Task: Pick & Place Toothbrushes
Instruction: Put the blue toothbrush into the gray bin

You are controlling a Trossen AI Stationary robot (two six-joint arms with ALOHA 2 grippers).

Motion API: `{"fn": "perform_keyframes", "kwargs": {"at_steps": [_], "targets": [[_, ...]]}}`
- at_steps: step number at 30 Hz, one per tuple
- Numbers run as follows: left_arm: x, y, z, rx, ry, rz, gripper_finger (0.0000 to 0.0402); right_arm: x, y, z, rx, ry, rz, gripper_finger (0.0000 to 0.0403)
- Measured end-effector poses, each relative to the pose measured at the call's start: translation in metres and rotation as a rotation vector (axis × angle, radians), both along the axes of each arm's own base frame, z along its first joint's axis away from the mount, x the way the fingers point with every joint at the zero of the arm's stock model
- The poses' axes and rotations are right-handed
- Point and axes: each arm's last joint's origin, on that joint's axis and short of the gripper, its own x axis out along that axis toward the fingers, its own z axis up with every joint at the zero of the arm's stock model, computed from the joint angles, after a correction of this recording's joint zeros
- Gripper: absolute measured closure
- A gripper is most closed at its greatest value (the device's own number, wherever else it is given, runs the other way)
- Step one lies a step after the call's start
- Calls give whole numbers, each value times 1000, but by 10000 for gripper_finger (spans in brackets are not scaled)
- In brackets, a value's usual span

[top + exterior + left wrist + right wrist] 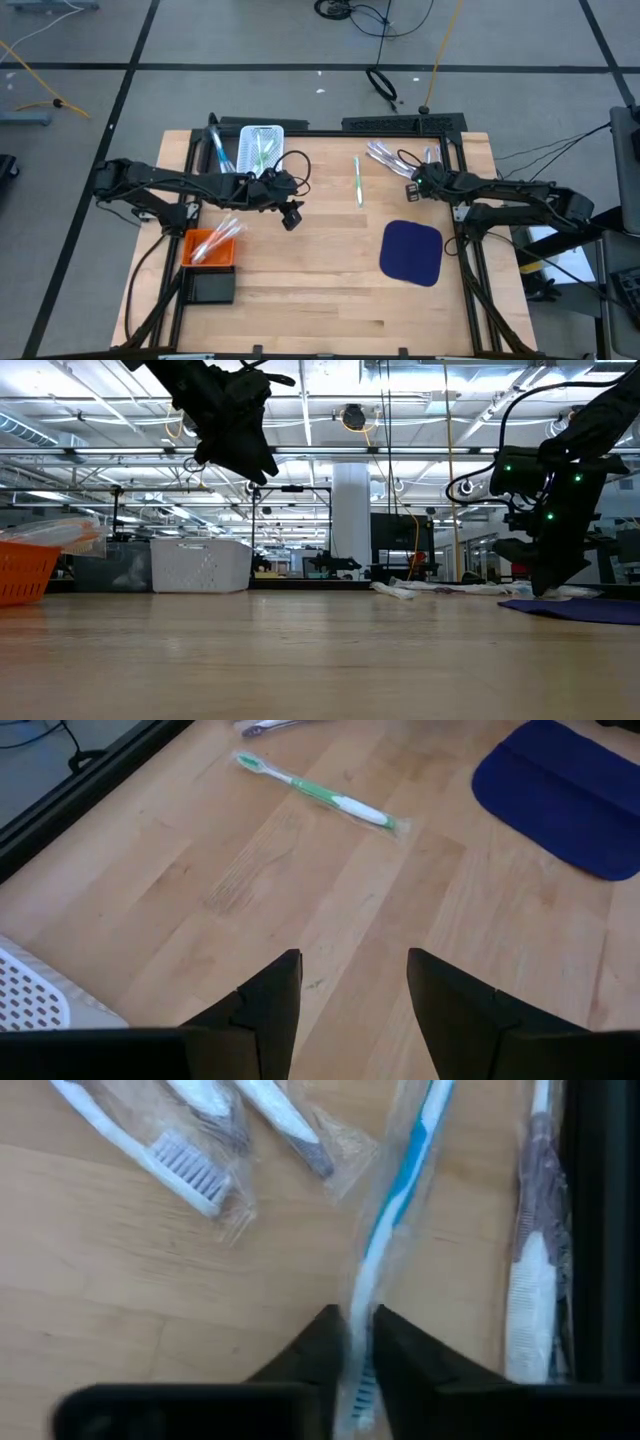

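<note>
The right gripper is at the table's far right side, its fingers closed on a wrapped blue toothbrush that runs between them. The left gripper hovers with fingers apart; a green toothbrush lies well ahead of it.

Look past your wooden table and you see a grey floor crossed by dark lines, with a yellow cable and black cables lying on it at the far side. From table height, the room behind is a wide hall: a white column stands at the middle, rows of bright ceiling lights run overhead, and metal racks fill the distance.
</note>
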Motion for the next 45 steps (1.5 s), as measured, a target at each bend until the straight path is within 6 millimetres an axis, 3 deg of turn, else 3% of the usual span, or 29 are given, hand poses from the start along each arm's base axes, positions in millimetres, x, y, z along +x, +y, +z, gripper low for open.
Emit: {"fn": "perform_keyframes", "kwargs": {"at_steps": [2,9,20,36,45], "targets": [[0,0,0,0,0,0,220,0,0,0,0,7,11,385],[0,-2,0,-11,-4,4,220,1,0,3,-6,18,53,395],[1,-2,1,-5,-19,16,220,20,9,43,-153,-193,204,395],[10,-9,11,15,-152,-23,220,65,66,92,-361,-721,705,395],[16,-22,21,58,-263,-100,220,89,107,102,-463,-885,981,395]]}}
